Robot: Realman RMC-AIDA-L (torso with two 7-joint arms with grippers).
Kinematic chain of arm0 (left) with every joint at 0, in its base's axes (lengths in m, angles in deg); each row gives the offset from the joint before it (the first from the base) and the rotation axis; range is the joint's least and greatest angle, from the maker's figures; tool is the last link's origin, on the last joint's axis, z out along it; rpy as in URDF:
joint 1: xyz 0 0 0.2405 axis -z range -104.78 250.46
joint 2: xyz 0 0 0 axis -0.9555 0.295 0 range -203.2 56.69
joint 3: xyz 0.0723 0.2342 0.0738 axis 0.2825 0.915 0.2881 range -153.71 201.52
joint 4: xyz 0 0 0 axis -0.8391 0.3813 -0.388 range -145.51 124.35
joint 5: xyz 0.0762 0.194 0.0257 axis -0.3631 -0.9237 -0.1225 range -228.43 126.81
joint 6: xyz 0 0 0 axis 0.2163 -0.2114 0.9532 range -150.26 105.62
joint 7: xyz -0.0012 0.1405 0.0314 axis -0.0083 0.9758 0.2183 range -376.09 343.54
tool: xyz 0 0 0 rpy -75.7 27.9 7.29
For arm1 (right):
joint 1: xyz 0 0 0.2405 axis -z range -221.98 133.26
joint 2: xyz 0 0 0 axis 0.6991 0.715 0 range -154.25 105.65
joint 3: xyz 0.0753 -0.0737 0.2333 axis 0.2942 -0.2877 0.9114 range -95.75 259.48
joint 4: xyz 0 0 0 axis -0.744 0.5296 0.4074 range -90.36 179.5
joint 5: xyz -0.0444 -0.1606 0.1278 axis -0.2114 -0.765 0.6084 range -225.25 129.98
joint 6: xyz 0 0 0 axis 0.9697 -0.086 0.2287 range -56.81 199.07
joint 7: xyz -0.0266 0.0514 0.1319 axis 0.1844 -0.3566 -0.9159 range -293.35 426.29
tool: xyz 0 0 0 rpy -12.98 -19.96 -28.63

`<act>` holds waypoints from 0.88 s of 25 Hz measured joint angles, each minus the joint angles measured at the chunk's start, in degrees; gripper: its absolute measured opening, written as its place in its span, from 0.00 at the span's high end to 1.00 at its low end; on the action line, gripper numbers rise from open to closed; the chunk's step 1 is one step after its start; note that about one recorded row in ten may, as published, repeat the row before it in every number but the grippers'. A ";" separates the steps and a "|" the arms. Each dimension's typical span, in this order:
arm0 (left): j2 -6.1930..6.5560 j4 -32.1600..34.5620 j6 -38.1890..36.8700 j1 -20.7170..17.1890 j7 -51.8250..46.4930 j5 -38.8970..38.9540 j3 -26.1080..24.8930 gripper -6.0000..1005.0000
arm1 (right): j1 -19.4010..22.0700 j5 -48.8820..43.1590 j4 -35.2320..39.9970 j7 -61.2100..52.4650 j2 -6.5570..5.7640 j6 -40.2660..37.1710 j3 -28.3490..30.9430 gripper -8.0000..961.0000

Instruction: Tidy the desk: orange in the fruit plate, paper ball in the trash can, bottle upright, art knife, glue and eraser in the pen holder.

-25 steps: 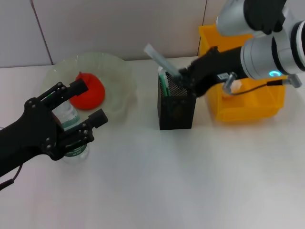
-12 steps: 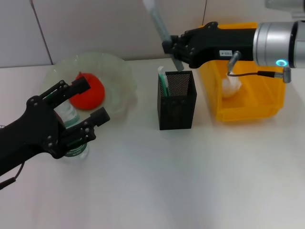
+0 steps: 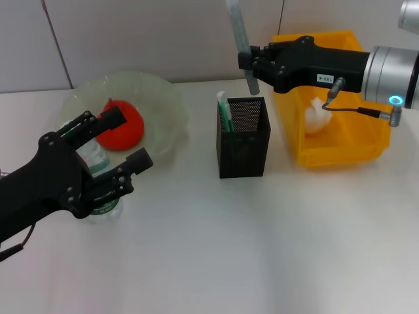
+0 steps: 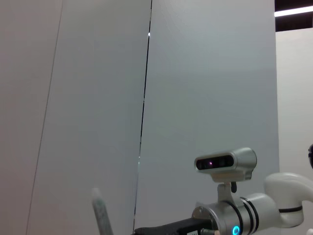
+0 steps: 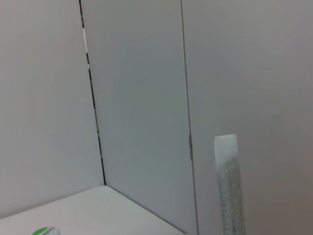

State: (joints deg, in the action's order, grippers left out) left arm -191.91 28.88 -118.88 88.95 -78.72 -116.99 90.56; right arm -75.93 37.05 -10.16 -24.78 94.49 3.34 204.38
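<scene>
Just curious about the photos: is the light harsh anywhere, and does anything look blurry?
Head view: soft, even light, faint shadows under the pen holder and left gripper; right gripper sharp. Right wrist view: the held glue stick looks soft-edged. Left wrist view: mostly plain wall.

Even, bright light falls from overhead, and the matte white desk top shows only faint, soft shadows beside the black mesh pen holder and no harsh glare. The translucent grey stick looks soft and grainy close to the right wrist camera, and a bright ceiling strip light glows in the left wrist view.
</scene>
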 joint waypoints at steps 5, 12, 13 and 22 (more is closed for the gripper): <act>0.00 0.00 -0.03 0.02 -0.23 0.00 0.27 0.20 | -3.13 0.20 7.80 3.75 -0.35 0.17 3.69 0.86; 0.05 0.00 -0.03 -0.39 -0.81 0.00 0.30 0.20 | -4.58 0.26 12.89 4.85 -0.71 2.02 4.25 0.86; 0.10 0.00 -0.03 -0.53 -0.82 0.00 0.28 0.20 | -4.59 0.27 13.29 4.86 -0.72 2.36 4.19 0.86; 0.07 0.00 0.21 -0.59 -0.77 -0.24 0.32 0.20 | -4.01 0.13 15.39 4.77 -0.43 3.51 4.08 0.86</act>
State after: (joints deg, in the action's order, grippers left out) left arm -191.85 28.88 -118.68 88.36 -79.49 -117.24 90.87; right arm -79.94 37.18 5.23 -20.01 94.06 6.85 208.45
